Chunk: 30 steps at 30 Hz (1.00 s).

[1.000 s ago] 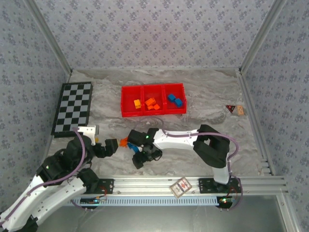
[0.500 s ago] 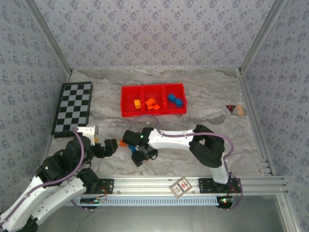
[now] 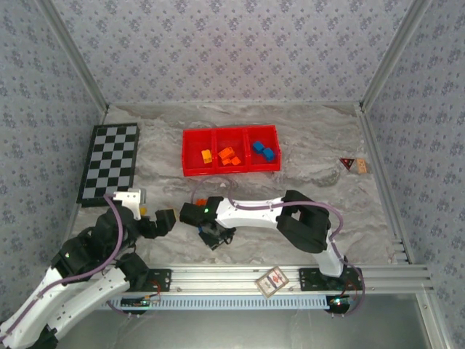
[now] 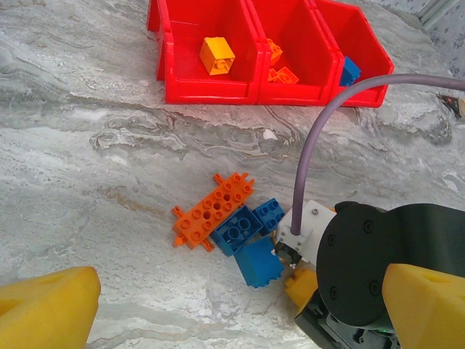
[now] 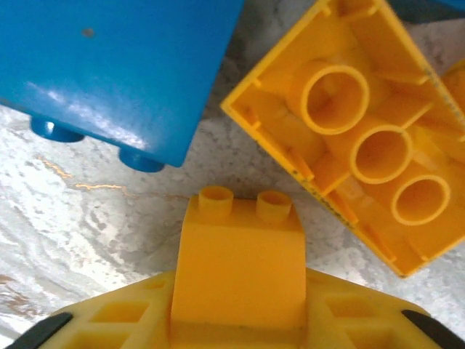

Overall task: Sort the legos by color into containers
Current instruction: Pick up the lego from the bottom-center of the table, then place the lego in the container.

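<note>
Over on the left, the left gripper (image 3: 156, 218) hangs wide open, empty. Loose legos (image 4: 232, 225) sit bunched mid worktop (image 3: 312, 149), right gripper (image 3: 215, 234) pinched on a small yellow brick (image 5: 240, 269) there. Light, hard, slick plastic, so I'd squeeze flat sides. Red tray (image 3: 231, 171) well behind

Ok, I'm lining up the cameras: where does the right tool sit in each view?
Top external: right tool low centre, nearer than the red tray.
Left wrist: lower right, black-bodied.
Right wrist: bottom centre, closed on a small yellow brick.
Shared landmark: the blue brick beside it.
</note>
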Motion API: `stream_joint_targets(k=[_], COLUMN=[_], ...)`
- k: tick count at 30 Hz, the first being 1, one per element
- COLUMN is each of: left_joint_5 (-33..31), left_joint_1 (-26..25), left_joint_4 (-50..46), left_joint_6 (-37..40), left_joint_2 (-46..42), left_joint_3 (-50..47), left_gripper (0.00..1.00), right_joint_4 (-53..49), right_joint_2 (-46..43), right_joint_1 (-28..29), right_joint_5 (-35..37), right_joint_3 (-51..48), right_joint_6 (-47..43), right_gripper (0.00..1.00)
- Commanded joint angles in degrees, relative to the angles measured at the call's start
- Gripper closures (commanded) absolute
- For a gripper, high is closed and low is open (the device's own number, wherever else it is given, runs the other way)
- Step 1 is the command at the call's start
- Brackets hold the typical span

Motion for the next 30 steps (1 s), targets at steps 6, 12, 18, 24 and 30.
stream_joint_targets(k=[6, 12, 18, 24, 30], left_joint_5=[-1.68, -1.88, -1.97, -2.04, -2.65], left_joint_1=[-0.38, -0.41, -0.48, -0.56, -0.64], left_joint_4=[0.33, 0.26, 0.24, 0.25, 0.15], left_joint_6=[-0.76, -0.87, -0.88, -0.82, -1.10], left_joint_2=[-1.12, -1.47, -1.54, -1.31, -1.30], left_joint_3=[-0.17, -0.25, -0.25, -0.26, -0.43], left_gripper=[0.00, 0.00, 0.00, 0.00, 0.00], right_joint_4=[1.25, 3.02, 3.75, 2.11, 4.04], right_joint_2=[-5.71, -9.22, -9.12, -2.02, 7.43], right_joint_1=[-0.38, -4.39, -11.33, -17.11, -21.86], right_joint_5=[4.07, 2.98, 2.68, 1.18, 0.41], right_joint_3=[-0.74, 2.08, 11.31, 27.28, 38.79], right_joint_6=[0.10, -3.88, -9.59, -16.72, -21.29], right_gripper=[0.70, 0.71, 0.70, 0.68, 0.68])
